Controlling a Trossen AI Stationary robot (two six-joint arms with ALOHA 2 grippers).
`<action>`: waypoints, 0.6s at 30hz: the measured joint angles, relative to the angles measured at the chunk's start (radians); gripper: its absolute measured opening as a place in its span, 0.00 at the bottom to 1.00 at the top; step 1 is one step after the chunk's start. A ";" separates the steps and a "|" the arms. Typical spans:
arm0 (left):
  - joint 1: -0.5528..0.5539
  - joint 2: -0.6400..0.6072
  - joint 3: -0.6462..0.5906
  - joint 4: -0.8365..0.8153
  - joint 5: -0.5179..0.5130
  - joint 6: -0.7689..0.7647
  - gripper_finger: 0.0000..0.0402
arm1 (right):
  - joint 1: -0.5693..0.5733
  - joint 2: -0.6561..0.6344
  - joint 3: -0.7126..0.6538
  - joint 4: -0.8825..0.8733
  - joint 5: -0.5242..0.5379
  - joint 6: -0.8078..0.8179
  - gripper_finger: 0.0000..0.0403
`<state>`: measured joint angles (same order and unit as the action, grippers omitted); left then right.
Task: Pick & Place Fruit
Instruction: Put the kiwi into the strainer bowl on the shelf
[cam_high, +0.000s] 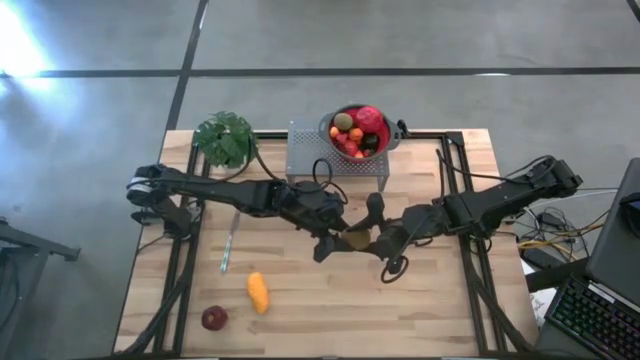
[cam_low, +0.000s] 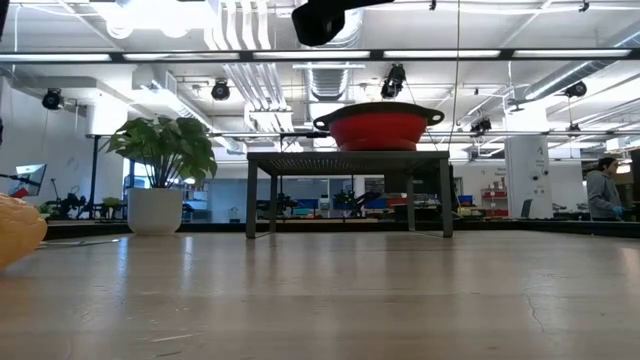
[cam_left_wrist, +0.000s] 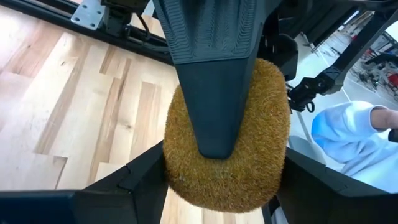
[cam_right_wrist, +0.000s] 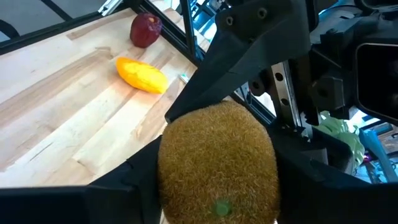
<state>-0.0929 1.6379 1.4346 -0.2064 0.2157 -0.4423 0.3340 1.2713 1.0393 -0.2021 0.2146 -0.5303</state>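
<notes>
A fuzzy brown kiwi hangs above the table's middle, between my two grippers. My left gripper reaches it from the table's left and my right gripper from the right; both are shut on it. The kiwi fills the left wrist view and the right wrist view. A long orange piece and a dark-red round fruit lie on the near left of the table. More fruit sits in the red colander. My left gripper pinches the kiwi between its two fingers, one on each flank, coming level from the table's left. The kiwi is lifted clear of the table. My right gripper pinches the same kiwi by its flanks between its two fingers, coming from the table's right. One of its fingers lies over the kiwi's face in the left wrist view.
The colander stands on a grey perforated metal stand at the far middle, with a potted plant to its left. A thin green-tipped tool lies left of centre. Black rails run along the table. A person in a light sleeve stands beyond.
</notes>
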 joint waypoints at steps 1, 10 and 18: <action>0.000 0.000 0.000 0.004 0.000 -0.001 0.62 | 0.000 0.000 0.000 0.000 0.000 0.002 0.52; 0.002 0.000 -0.001 0.000 -0.067 0.004 0.76 | 0.000 -0.002 0.000 -0.008 0.052 0.034 0.58; 0.005 -0.022 -0.001 -0.076 -0.064 0.007 0.96 | 0.000 -0.013 0.030 -0.113 0.221 0.092 0.54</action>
<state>-0.0878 1.6157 1.4338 -0.2823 0.1515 -0.4353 0.3340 1.2579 1.0689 -0.3147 0.4356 -0.4384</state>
